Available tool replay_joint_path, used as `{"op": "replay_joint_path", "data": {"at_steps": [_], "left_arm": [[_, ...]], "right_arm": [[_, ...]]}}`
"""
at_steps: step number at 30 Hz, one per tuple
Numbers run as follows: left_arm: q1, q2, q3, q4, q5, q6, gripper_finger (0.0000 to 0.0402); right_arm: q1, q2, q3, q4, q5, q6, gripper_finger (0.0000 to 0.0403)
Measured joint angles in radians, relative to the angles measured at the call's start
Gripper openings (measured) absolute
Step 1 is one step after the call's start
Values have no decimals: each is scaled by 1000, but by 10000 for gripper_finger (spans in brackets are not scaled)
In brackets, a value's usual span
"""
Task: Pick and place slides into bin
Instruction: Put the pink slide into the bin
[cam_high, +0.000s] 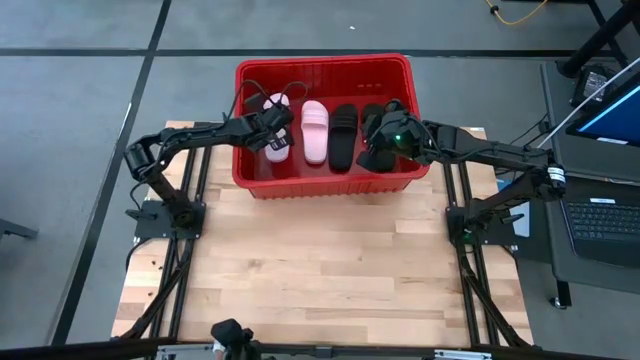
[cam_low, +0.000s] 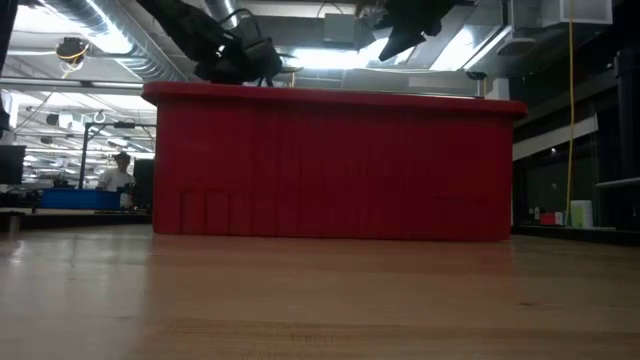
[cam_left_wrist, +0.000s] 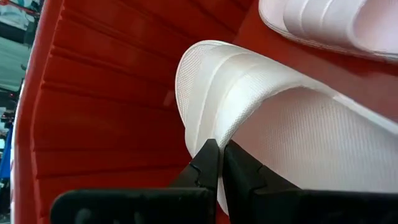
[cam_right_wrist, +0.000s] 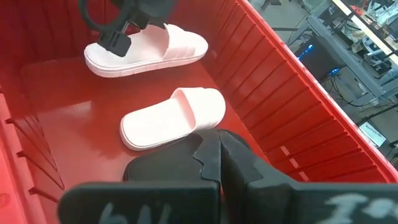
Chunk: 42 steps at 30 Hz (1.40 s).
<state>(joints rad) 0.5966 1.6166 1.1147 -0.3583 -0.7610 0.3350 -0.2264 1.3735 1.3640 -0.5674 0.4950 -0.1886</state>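
High view: bin (cam_high: 325, 184) at 12 o'clock on counter (cam_high: 320, 270); four slides inside. Left claw (cam_high: 276, 131) clenched, over pink slide (cam_high: 277, 142); right claw (cam_high: 377, 146) clenched, over black slide (cam_high: 342, 137). Risk: lifting arms snag strap or rim, tip bin.

A large rectangular bright red plastic bin (cam_low: 330, 165) with ribbed sides and a rolled rim stands on the pale wooden counter (cam_low: 320, 300) and fills the middle of the low view, its long wall facing the camera. What lies inside it is hidden by that wall. Two dark robot arms reach down from above: one (cam_low: 225, 45) into the bin's left part, the other (cam_low: 410, 25) over its right part. Far behind, in a room with ceiling ducts and strip lights, a person (cam_low: 117, 172) sits at a desk.
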Motion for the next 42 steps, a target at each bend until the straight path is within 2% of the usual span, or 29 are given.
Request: {"op": "replay_joint_path", "data": {"at_steps": [9,20,27,34,42], "left_arm": [[27,58,0,79,62,20,3],[32,169,0,123,50,70,3],[49,184,0,160,52,72,3],[68,184,0,183,126,80,3],[89,183,0,183,152,80,6]], "right_arm": [[0,0,0,0,0,3,2],[0,0,-1,0,0,4,2],[0,0,0,0,0,12,2],[0,0,0,0,-1,26,2],[0,0,-1,-3,-1,26,2]]}}
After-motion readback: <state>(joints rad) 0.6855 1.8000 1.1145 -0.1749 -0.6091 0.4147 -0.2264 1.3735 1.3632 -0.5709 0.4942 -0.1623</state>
